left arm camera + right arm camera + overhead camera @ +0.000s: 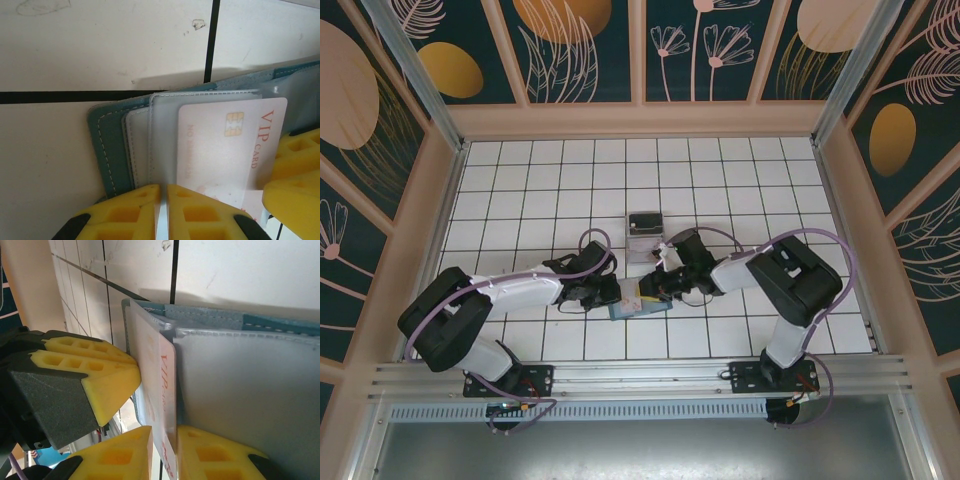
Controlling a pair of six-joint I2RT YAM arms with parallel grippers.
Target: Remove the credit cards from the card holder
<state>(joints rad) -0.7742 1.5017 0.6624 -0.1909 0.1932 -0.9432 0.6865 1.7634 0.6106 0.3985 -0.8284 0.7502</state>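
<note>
The teal card holder [623,311] lies open on the white tiled table near the front middle. Its stitched teal edge [107,145] and clear sleeves show in the left wrist view. My left gripper [163,188] is shut on a clear sleeve of the holder. A pale pink credit card [220,145] marked VIP CARD sticks partway out of that sleeve. My right gripper [165,432] has this card [167,375] between its fingers, resting against the right finger with a gap on the left side, so the jaws stand slightly open. From above, both grippers [615,293] [655,285] meet over the holder.
A clear plastic box [645,225] stands one tile behind the grippers. The left gripper's yellow finger [95,375] sits close beside the card in the right wrist view. Wooden walls [640,120] enclose the table on three sides.
</note>
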